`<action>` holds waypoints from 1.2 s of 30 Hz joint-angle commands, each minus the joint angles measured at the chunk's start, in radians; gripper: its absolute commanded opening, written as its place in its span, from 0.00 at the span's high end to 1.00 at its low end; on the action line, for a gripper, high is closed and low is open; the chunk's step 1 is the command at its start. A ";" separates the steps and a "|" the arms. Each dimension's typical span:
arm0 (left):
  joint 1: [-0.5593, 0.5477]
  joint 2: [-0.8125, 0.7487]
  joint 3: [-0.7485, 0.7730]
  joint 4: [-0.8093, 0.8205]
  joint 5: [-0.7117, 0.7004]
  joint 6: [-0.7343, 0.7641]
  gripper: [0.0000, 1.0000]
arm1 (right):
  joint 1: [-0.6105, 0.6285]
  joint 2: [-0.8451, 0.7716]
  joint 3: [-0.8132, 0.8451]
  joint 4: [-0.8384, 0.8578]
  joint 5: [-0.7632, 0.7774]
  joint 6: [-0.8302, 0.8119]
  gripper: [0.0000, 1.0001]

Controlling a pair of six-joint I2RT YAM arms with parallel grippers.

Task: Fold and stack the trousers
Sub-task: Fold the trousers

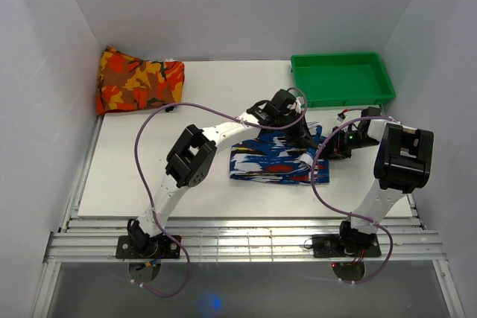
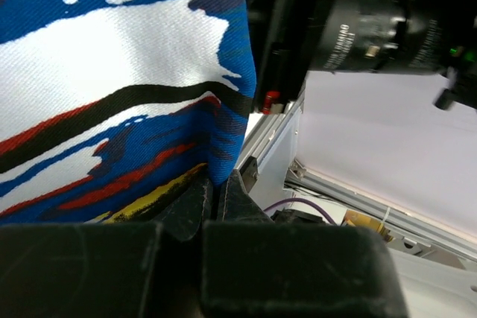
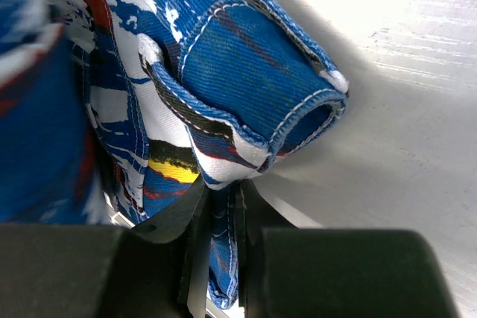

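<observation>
Left gripper [image 2: 216,197] is shut tight and pinches a fold of the trousers [image 1: 272,160]. Right gripper [image 3: 216,217] is almost shut too, with a stitched edge of the trousers caught between its fingers. The white table [image 1: 149,176] is the biggest thing. A green tray [image 1: 343,80] sits at its far right corner. An orange folded cloth [image 1: 138,80] lies at the far left corner. The trousers lie bunched near the middle of the table, close to the tray but apart from it.
</observation>
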 commanded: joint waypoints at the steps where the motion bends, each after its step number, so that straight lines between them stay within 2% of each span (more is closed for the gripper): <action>1: -0.023 -0.004 0.051 0.060 0.009 -0.039 1.00 | 0.016 -0.031 -0.007 -0.019 -0.051 0.009 0.92; 24: -0.046 0.105 0.063 0.165 0.034 -0.088 1.00 | 0.016 -0.034 -0.013 -0.019 -0.060 0.014 0.92; 25: -0.046 0.102 0.059 0.170 0.037 -0.084 0.93 | 0.016 -0.034 -0.010 -0.022 -0.051 0.014 0.92; 27: -0.045 0.091 0.042 0.169 0.047 -0.059 0.72 | 0.014 -0.036 0.010 -0.037 -0.032 0.000 0.89; 29: -0.035 0.058 0.027 0.158 0.052 -0.038 0.66 | -0.010 -0.042 0.044 -0.076 0.008 -0.023 0.83; 30: -0.023 0.042 -0.002 0.155 0.048 -0.018 0.50 | -0.025 -0.053 0.058 -0.089 0.021 -0.049 0.74; 33: 0.001 -0.028 -0.062 0.162 0.049 0.008 0.46 | -0.097 -0.068 0.134 -0.149 0.077 -0.095 0.59; 34: 0.015 -0.042 -0.065 0.147 0.046 0.040 0.38 | -0.114 -0.073 0.159 -0.180 0.103 -0.124 0.56; 36: 0.032 -0.071 -0.065 0.121 0.054 0.074 0.33 | -0.154 -0.076 0.243 -0.217 0.123 -0.156 0.52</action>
